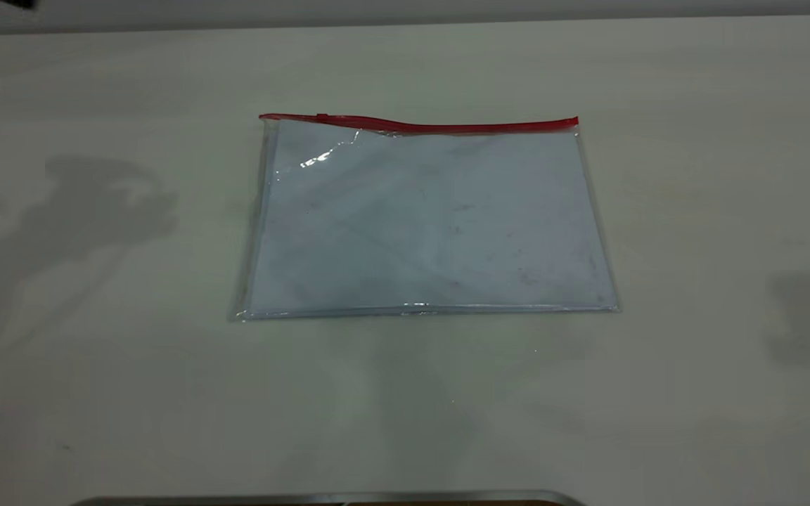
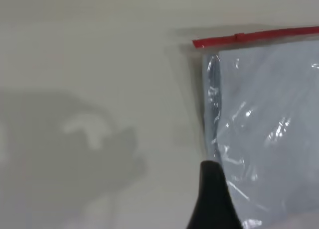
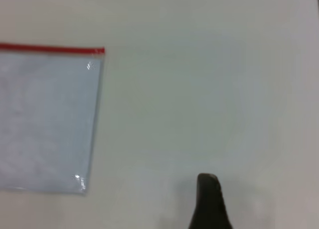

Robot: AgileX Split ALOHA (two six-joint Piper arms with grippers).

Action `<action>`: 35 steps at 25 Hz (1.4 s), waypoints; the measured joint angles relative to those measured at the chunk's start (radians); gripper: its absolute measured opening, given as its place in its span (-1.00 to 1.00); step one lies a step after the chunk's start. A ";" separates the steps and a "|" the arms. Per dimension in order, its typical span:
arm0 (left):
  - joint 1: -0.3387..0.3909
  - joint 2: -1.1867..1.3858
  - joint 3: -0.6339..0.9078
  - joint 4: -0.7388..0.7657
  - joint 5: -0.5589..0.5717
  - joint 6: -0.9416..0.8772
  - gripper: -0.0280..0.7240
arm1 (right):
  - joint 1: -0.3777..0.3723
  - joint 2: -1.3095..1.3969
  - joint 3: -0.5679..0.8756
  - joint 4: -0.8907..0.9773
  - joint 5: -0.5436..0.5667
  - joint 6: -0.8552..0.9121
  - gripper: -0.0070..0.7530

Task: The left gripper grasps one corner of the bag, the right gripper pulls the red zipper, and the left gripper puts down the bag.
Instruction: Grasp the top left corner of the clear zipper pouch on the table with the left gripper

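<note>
The bag (image 1: 426, 221) lies flat on the table, a clear pouch with white paper inside. The red zipper (image 1: 419, 125) runs along its far edge, and the small slider tab (image 1: 322, 117) sits near the left end. In the left wrist view, my left gripper (image 2: 212, 196) hovers by the bag's (image 2: 264, 129) short left edge, short of the red-strip corner (image 2: 198, 43). The slider (image 2: 240, 37) shows there too. In the right wrist view, my right gripper (image 3: 209, 201) is over bare table, apart from the bag (image 3: 47, 119) and its red-strip corner (image 3: 101, 51). Neither gripper shows in the exterior view.
The pale table (image 1: 693, 211) surrounds the bag, with arm shadows at the left (image 1: 95, 204) and right (image 1: 809, 316). A metal edge (image 1: 328, 499) runs along the near side. A small black part (image 1: 20, 3) shows at the far left corner.
</note>
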 joint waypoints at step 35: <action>-0.117 0.696 -0.368 -0.551 -0.010 0.514 0.64 | 0.180 0.582 -0.221 0.011 -0.047 -0.070 0.54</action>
